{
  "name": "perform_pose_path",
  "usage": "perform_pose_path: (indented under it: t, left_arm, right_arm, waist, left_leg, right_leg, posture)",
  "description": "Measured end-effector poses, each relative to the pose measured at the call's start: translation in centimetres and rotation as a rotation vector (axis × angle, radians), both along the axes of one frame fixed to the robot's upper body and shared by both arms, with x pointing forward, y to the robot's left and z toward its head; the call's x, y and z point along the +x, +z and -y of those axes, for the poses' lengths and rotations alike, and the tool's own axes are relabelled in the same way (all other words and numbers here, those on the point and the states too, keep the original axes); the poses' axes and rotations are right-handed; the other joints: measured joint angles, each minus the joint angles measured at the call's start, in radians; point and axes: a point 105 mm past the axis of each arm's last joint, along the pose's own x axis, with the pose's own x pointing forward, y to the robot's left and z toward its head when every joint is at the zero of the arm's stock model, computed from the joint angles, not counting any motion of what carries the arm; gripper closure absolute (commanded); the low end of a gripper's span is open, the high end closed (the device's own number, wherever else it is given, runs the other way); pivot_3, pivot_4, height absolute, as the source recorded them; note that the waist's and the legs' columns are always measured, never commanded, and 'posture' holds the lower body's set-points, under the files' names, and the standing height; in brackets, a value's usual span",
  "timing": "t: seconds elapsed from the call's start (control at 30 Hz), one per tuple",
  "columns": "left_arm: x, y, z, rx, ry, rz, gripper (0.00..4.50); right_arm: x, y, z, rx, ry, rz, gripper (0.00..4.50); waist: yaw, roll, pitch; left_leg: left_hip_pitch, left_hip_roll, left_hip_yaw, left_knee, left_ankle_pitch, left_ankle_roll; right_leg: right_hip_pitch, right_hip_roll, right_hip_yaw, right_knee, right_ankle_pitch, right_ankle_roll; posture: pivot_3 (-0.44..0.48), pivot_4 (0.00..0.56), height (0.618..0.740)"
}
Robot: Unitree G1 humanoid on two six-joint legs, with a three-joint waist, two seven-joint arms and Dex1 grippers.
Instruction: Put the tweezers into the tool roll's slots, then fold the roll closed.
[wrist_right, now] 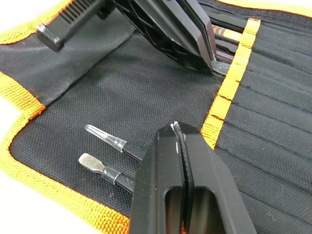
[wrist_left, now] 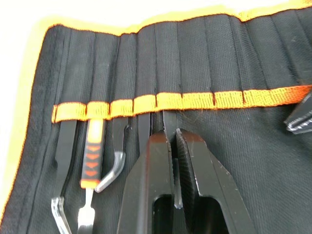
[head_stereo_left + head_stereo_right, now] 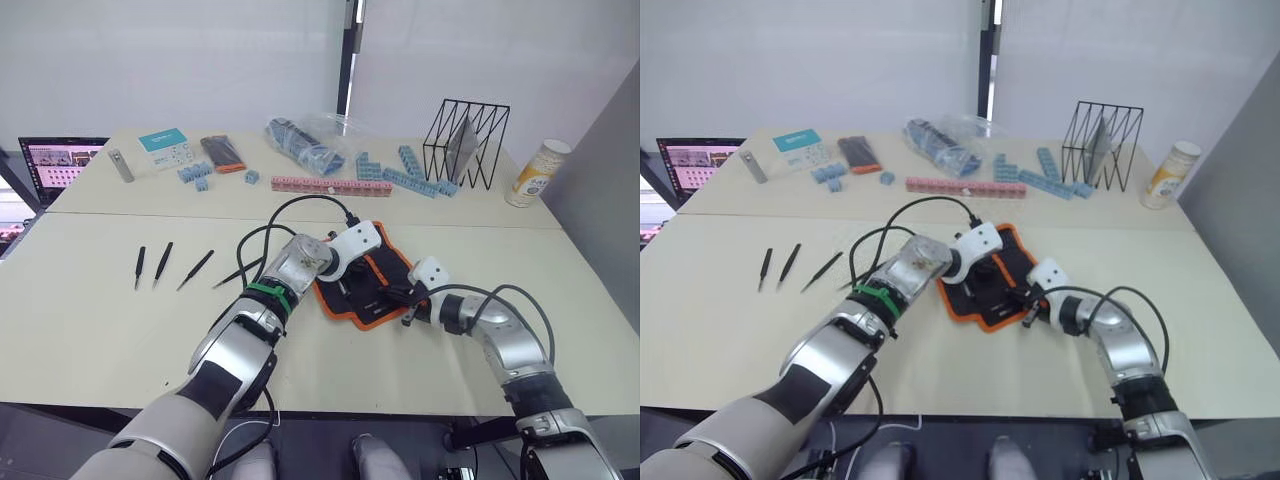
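Black fabric tool roll (image 2: 234, 146): left gripper (image 2: 174, 139) pinching tweezers (image 2: 170, 127) at slot mouth under orange band (image 2: 195, 100) (keep shaft parallel to stitching). Right gripper (image 1: 179, 129) pressed together, empty.

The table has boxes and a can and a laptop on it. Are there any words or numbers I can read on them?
No text can be read.
Teal and white box: print too small to read.
Yellow and white can: label too blurred to read.
Laptop screen: small pictures, no readable words.
Tool roll: no words on the part that shows; the grey and orange tool handle bears orange-red arrow marks, not letters.
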Motion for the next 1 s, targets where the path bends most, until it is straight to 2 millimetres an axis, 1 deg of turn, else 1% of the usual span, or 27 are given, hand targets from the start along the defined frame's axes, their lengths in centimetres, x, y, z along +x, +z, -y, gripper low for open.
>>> perform_pose_path:
  t: [0.17, 0.23, 0.4, 0.43, 0.5, 0.53, 0.57, 0.6, 0.67, 0.73, 0.87, 1.0]
  left_arm:
    - [0.0, -0.3, 0.1, 0.012, -0.006, 0.021, 4.5]
    - [0.1, -0.2, 0.1, 0.006, -0.003, 0.02, 3.69]
    - [0.2, 0.9, -0.7, 0.017, -0.028, 0.056, 2.06]
    - [0.3, 1.5, -1.5, 0.019, -0.016, 0.079, 1.79]
    - [0.2, 2.6, -3.2, 0.011, 0.006, 0.095, 1.07]
    - [-0.1, 3.1, -4.0, -0.01, 0.016, 0.092, 0.86]
    - [-0.7, 3.6, -5.3, -0.044, 0.033, 0.077, 0.42]
    - [-1.2, 3.8, -6.1, -0.065, 0.045, 0.064, 0.09]
    - [-2.3, 4.1, -8.3, -0.113, 0.086, 0.031, 0.04]
    - [-3.0, 4.5, -9.8, -0.155, 0.121, 0.009, 0.04]
    - [-4.3, 6.0, -12.4, -0.309, 0.186, 0.006, 0.04]
    - [-5.0, 5.9, -15.6, -0.415, 0.259, -0.004, 0.04]
  right_arm:
    - [-0.1, 0.1, 0.0, 0.0, -0.001, 0.006, 4.47]
    - [-0.1, 0.1, 0.0, 0.001, -0.003, 0.009, 4.5]
    - [0.0, 0.2, 0.0, 0.003, -0.006, 0.011, 4.5]
    - [0.0, 0.3, 0.0, 0.005, -0.003, 0.011, 4.5]
    - [0.0, 0.5, 0.1, 0.016, 0.003, 0.009, 4.5]
    - [-0.1, 0.5, 0.2, 0.023, 0.005, 0.006, 4.5]
    - [-0.1, 0.6, 0.3, 0.04, 0.006, 0.001, 4.5]
    - [-0.2, 0.7, 0.5, 0.055, 0.002, -0.004, 4.5]
    - [-0.2, 0.8, 0.7, 0.091, -0.006, -0.017, 4.5]
    - [-0.2, 1.0, 0.8, 0.118, -0.014, -0.021, 4.5]
    - [-0.1, 1.3, 1.0, 0.142, -0.027, -0.018, 4.5]
    - [0.1, 1.1, 1.4, 0.131, -0.039, -0.019, 4.5]
  waist:
    - [0.001, 0.0, 0.0]
    - [0.001, 0.0, 0.0]
    - [-0.002, 0.0, 0.0]
    - [-0.006, 0.0, 0.0]
    - [-0.008, 0.001, 0.0]
    - [-0.007, 0.001, 0.0]
    - [-0.006, 0.002, 0.0]
    - [-0.005, 0.002, 0.0]
    - [-0.003, 0.003, 0.001]
    - [0.001, 0.003, 0.001]
    - [0.0, 0.003, 0.001]
    - [-0.004, 0.003, 0.001]
  left_leg:
    - [0.0, 0.0, 0.0, 0.0, 0.0, 0.0]
    - [0.0, 0.0, 0.0, 0.0, 0.0, 0.0]
    - [-0.001, 0.0, 0.0, -0.001, 0.0, 0.0]
    - [-0.001, 0.0, 0.0, -0.001, 0.0, 0.0]
    - [0.0, 0.0, 0.0, -0.003, 0.0, 0.0]
    - [0.0, 0.0, 0.0, -0.003, 0.0, 0.0]
    - [0.0, 0.0, 0.0, -0.004, 0.0, 0.0]
    - [0.0, 0.0, 0.0, -0.004, 0.0, 0.0]
    - [-0.001, 0.0, -0.001, -0.003, 0.0, 0.0]
    - [-0.002, 0.0, -0.001, -0.003, 0.0, 0.0]
    - [-0.002, 0.0, -0.001, -0.003, 0.0, 0.0]
    - [-0.001, 0.001, -0.001, -0.003, 0.0, 0.0]
  right_leg:
    - [0.0, 0.0, 0.0, 0.0, 0.0, 0.0]
    - [0.0, 0.0, 0.0, 0.0, 0.0, 0.0]
    - [-0.001, 0.0, 0.0, 0.0, 0.0, 0.0]
    - [-0.001, 0.0, 0.0, 0.0, 0.0, 0.0]
    - [-0.001, 0.0, 0.001, 0.001, 0.0, -0.001]
    - [-0.001, 0.0, 0.001, 0.001, -0.001, -0.001]
    - [-0.001, 0.0, 0.001, 0.001, -0.001, -0.001]
    - [-0.001, 0.0, 0.0, 0.001, -0.001, -0.001]
    - [-0.002, 0.0, 0.0, 0.001, -0.001, -0.001]
    - [-0.002, 0.0, 0.0, 0.001, -0.001, -0.001]
    - [-0.002, 0.0, 0.0, 0.001, -0.001, -0.001]
    - [-0.003, 0.0, 0.0, 0.001, -0.001, -0.001]
  posture:
    - [0.0, 0.15, 0.74]
    - [0.0, 0.15, 0.74]
    - [0.0, 0.15, 0.74]
    - [0.0, 0.15, 0.74]
    - [0.0, 0.15, 0.74]
    - [0.0, 0.15, 0.74]
    - [0.0, 0.15, 0.74]
    - [0.0, 0.15, 0.74]
    - [0.0, 0.15, 0.74]
    - [0.0, 0.15, 0.74]
    - [0.0, 0.15, 0.74]
    - [0.0, 0.15, 0.74]
